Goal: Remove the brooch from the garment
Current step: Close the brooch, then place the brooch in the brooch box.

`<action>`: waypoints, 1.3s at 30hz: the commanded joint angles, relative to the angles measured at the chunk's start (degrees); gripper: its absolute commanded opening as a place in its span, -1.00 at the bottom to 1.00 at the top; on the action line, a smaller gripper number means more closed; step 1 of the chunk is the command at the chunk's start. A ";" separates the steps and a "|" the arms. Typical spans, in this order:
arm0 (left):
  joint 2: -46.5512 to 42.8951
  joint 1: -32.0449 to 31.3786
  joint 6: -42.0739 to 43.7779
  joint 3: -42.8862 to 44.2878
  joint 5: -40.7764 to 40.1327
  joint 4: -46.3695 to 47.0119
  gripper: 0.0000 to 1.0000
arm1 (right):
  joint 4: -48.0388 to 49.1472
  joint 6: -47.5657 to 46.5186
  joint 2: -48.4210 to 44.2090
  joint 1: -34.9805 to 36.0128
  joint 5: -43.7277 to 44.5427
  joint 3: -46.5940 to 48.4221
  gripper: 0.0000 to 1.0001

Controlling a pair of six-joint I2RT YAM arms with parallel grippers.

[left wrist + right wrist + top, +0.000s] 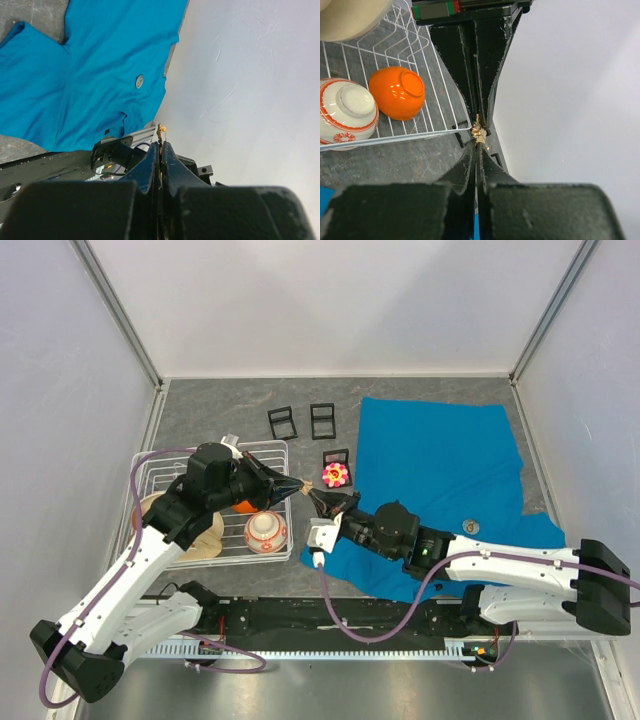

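At the far left, a white wire basket (395,138) sat on the dark grey stone-look tabletop (220,410). It held a cream rounded bowl (190,532) at its left end, an upturned glossy orange bowl (397,92) in the middle, and a white bowl with red banding (345,117) in its near right corner. The left arm reached across the top of the basket and hid part of what was in it. Just past the middle of the basket's right side, the left gripper (160,150) had its jaws pressed together on a tiny gold-coloured metal brooch (479,133). The right gripper (316,497) met it tip to tip from the other side, its jaws also clamped on the same piece. The brooch was therefore held between the two tools, above the table and clear of the cloth. A little further right of the basket lay a pink and red flower-shaped trinket with a yellow centre (335,475). Three small black rectangular frames (322,420) stood beyond the basket's far right corner. Well to the right of the basket, the large teal-blue short-sleeved T-shirt (440,460) was spread flat. A small round disc (470,527) lay on its near part.
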 commanded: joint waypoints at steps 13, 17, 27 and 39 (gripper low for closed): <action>0.63 3.53 21.76 5.39 -8.12 7.19 0.74 | 3.45 24.52 3.83 -15.60 -7.13 1.55 -1.00; -0.16 6.61 32.83 6.45 -6.12 10.87 0.80 | 3.62 37.00 9.88 -27.92 -16.62 4.35 -1.00; 0.10 6.70 38.66 0.13 5.58 19.05 0.75 | 20.04 78.20 44.38 -52.19 -45.28 23.22 -1.00; 6.43 6.70 36.54 -2.16 11.12 25.65 0.67 | 39.94 114.81 71.85 -55.46 -51.89 43.91 -1.00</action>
